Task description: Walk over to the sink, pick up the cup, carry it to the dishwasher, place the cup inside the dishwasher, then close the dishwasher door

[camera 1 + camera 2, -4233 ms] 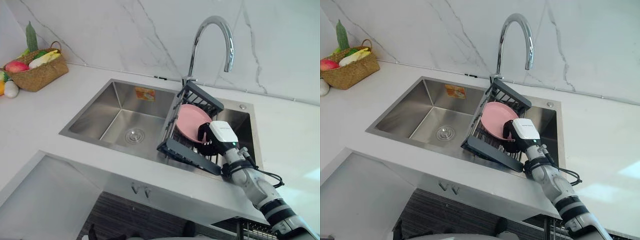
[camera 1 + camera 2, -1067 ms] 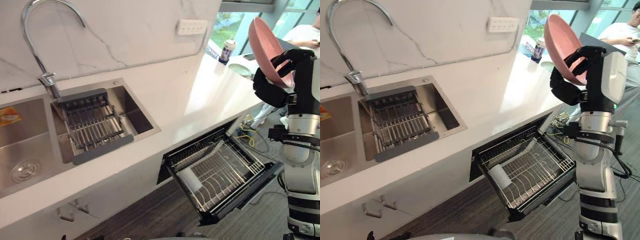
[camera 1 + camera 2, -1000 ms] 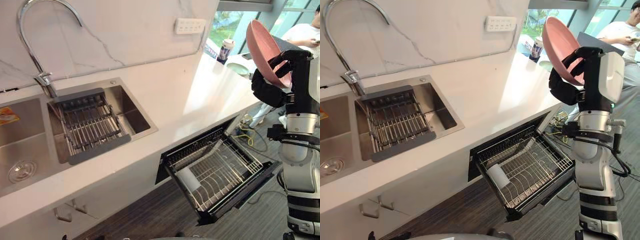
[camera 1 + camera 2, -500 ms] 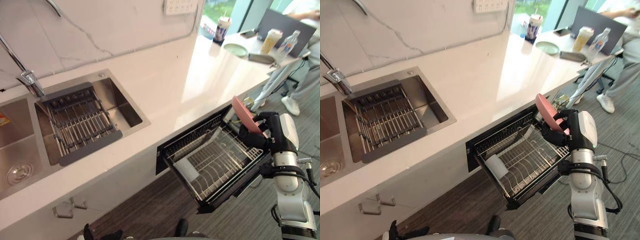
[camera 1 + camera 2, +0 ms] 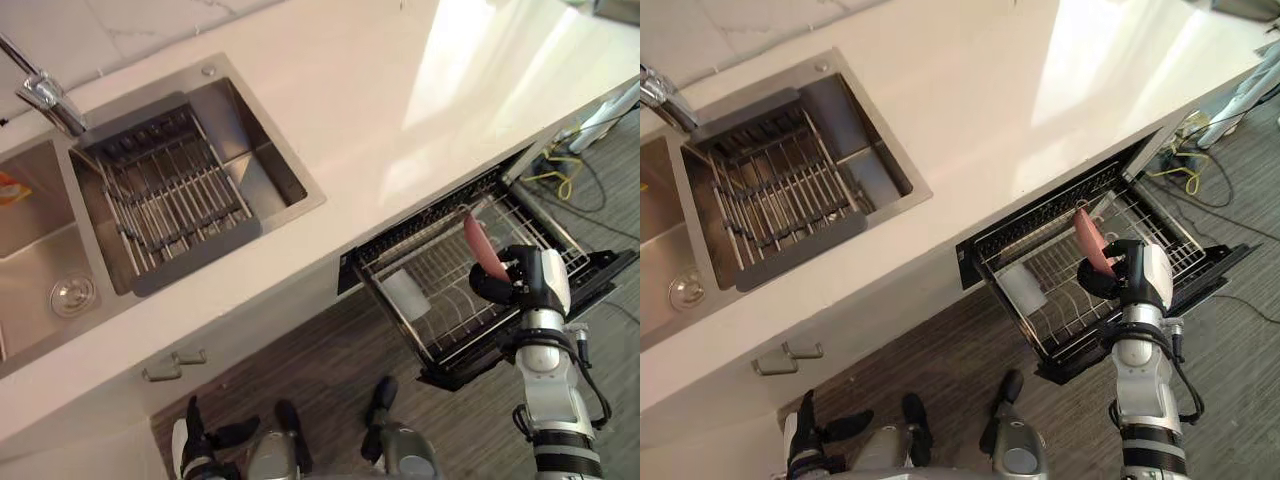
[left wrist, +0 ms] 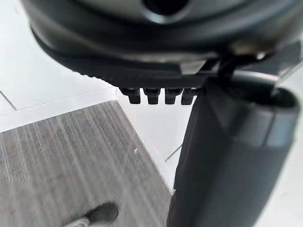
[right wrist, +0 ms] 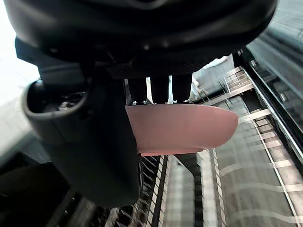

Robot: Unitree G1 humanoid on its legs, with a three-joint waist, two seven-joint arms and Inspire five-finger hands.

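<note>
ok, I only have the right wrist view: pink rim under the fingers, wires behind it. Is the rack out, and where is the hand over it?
Observer: The head camera shows the dishwasher rack pulled out from under the counter, with the right hand over its right side.
Operator: Plate flat or standing?
Observer: The pink plate stands on edge, pinched in that hand. I cannot tell whether it sits between the wires.
Operator: Anything else in the rack?
Observer: One white container lies at the rack's left end, apart from the plate.
</note>
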